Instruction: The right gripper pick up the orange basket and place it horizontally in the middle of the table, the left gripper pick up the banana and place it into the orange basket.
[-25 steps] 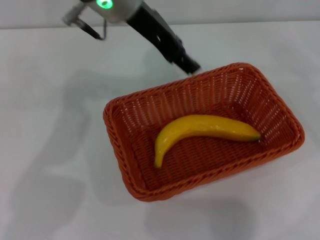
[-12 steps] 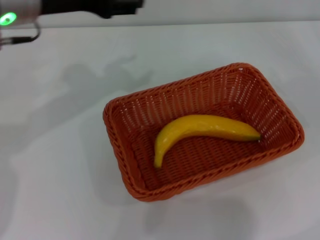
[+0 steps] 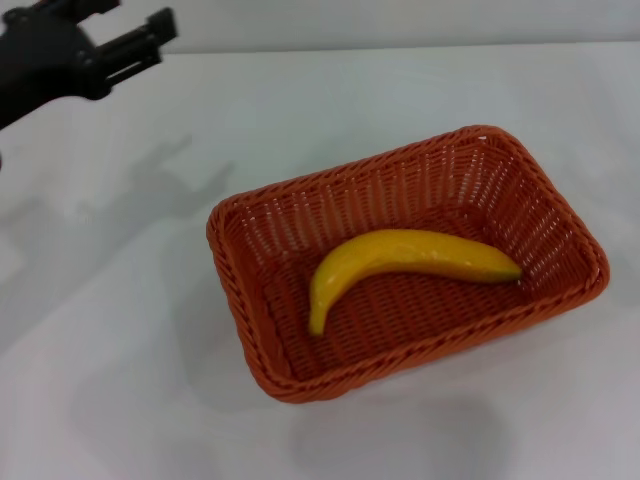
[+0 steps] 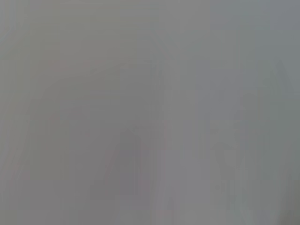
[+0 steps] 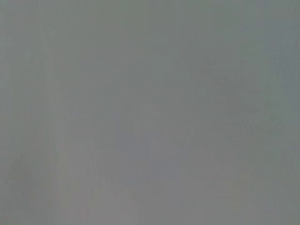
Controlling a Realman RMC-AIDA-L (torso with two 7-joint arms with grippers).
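The orange basket [image 3: 250,300] rests on the white table [image 3: 100,350], a little right of the middle in the head view, its long side running roughly left to right. Inside it the yellow banana [image 3: 400,255] lies flat on the bottom. My left gripper [image 3: 135,15] hangs high in the far left corner, well away from the basket, open and holding nothing. The right gripper is out of view. Both wrist views give only a plain grey field.
Bare white tabletop surrounds the basket on all sides. The table's far edge [image 3: 400,47] meets a grey wall at the back.
My left arm has drawn back from the basket's far rim and swung to the far left corner. Basket and banana have not moved.
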